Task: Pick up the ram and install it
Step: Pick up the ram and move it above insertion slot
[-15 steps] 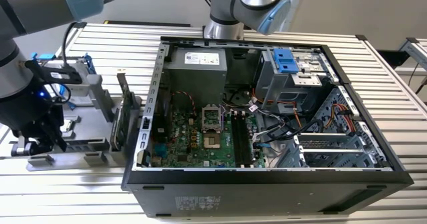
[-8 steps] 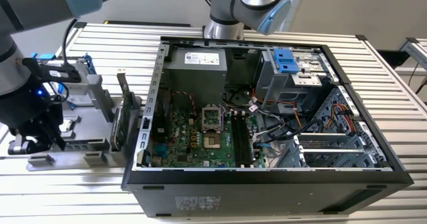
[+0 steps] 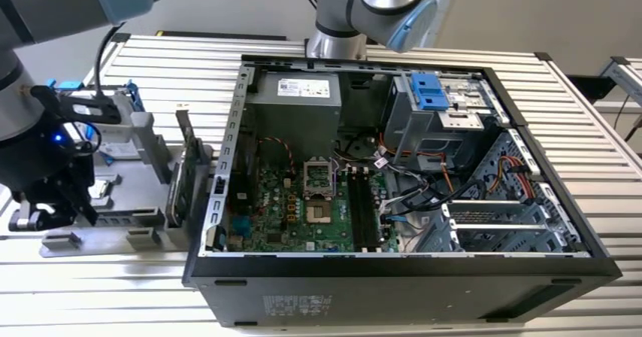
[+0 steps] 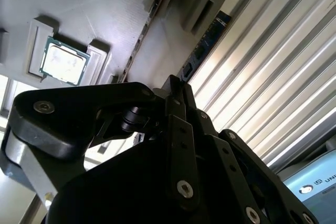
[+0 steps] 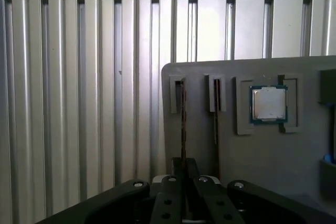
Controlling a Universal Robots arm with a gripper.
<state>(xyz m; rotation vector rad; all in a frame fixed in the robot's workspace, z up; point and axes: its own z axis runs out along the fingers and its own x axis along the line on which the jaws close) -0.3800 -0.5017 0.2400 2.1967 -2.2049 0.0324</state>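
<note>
Black tool in fgnd, tip nr ram on edge in grey tray w/ CPU; ribbed table.

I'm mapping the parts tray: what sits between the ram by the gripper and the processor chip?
In the first wrist view, a second thin board stands edge-on between the ram and the processor chip.

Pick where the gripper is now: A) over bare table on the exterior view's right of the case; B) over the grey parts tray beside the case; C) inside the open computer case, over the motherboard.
B: in the exterior view the gripper hangs over the grey parts tray, outside the computer case; the first wrist view shows the ram on edge in a tray slot close to it.
</note>
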